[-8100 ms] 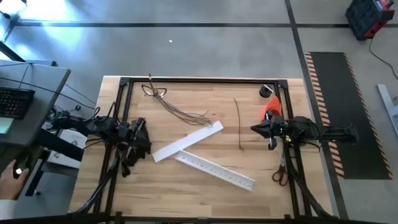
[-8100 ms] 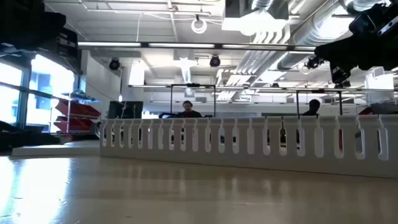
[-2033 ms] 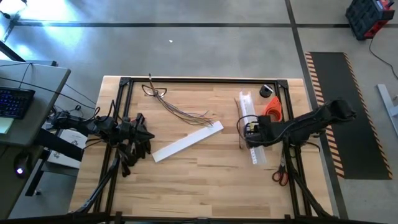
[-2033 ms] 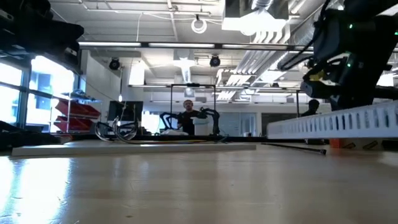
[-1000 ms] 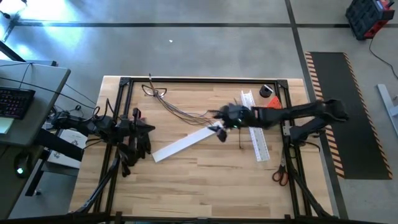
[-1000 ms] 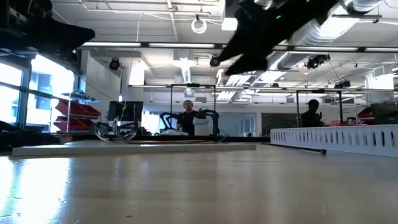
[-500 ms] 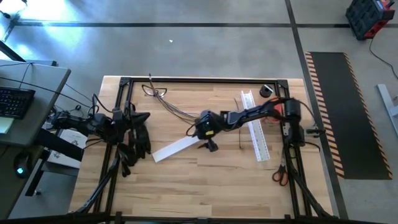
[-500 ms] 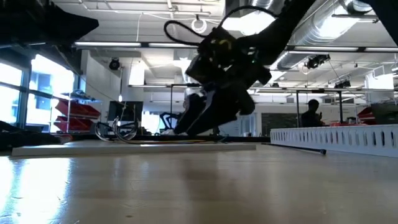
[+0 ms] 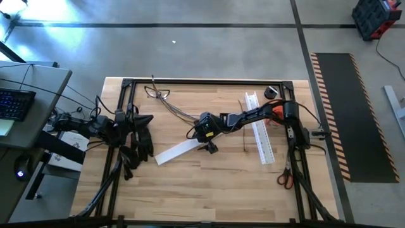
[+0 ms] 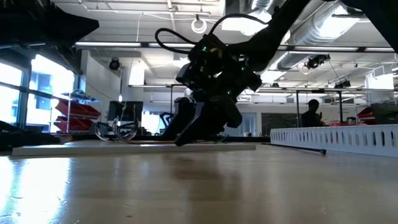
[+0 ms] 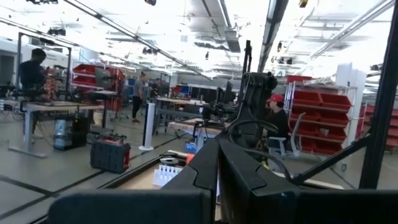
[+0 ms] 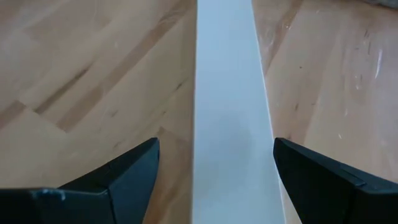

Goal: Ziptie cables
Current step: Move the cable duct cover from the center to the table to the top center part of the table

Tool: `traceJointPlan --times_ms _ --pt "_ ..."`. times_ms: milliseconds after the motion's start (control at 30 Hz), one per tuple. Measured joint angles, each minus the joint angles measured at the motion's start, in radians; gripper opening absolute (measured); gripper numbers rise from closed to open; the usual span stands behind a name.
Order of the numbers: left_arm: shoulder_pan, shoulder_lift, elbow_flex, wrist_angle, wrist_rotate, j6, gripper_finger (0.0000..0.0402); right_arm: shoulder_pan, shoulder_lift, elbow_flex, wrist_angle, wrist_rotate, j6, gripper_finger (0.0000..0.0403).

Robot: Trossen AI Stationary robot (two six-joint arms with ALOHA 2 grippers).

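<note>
My right gripper (image 9: 207, 140) reaches to the table's middle and stands low and open over the right end of a flat white strip (image 9: 174, 152). In the right wrist view its fingers (image 12: 124, 177) stand on either side of the strip (image 12: 227, 124), with bare wood showing between. The cables (image 9: 180, 111) lie fanned on the table just beyond it, toward the far left. The ziptie (image 9: 245, 147) lies straight on the wood beside the white slotted channel (image 9: 261, 136). My left gripper (image 9: 147, 123) waits shut at the table's left edge, pointing slightly upward.
The slotted channel (image 10: 336, 137) lies along the right side, running far to near. An orange tool (image 9: 277, 111) and a black roll (image 9: 271, 93) sit at the far right corner, and scissors (image 9: 285, 177) lie at the right edge. People work in the room behind.
My right gripper has swung from near the channel toward the table's left, come down low and rolled, and now straddles the white strip's right end. My left gripper has tipped upward a little at the left edge. The strip, cables and ziptie have stayed put.
</note>
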Motion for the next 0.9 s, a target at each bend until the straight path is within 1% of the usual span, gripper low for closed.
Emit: traceJointPlan --times_ms 167,367,500,700,900 --pt "0.0 0.0 0.0 -0.006 0.047 -0.017 0.0 -0.003 0.028 -0.001 0.017 0.075 0.007 0.03" --pt "0.0 0.0 0.0 -0.019 0.062 -0.051 0.0 -0.008 0.072 0.001 0.054 0.071 0.079 0.0291" --pt "-0.001 0.0 0.0 -0.021 0.08 -0.062 0.0 -0.007 0.058 0.0 0.065 0.082 0.121 0.0281" --pt "0.0 0.0 0.0 -0.022 0.084 -0.068 0.0 -0.004 0.014 -0.006 0.05 0.106 0.124 0.028" --pt "0.0 0.0 0.0 -0.029 0.086 -0.067 0.0 -0.005 0.02 -0.006 0.066 0.103 0.12 0.0283"
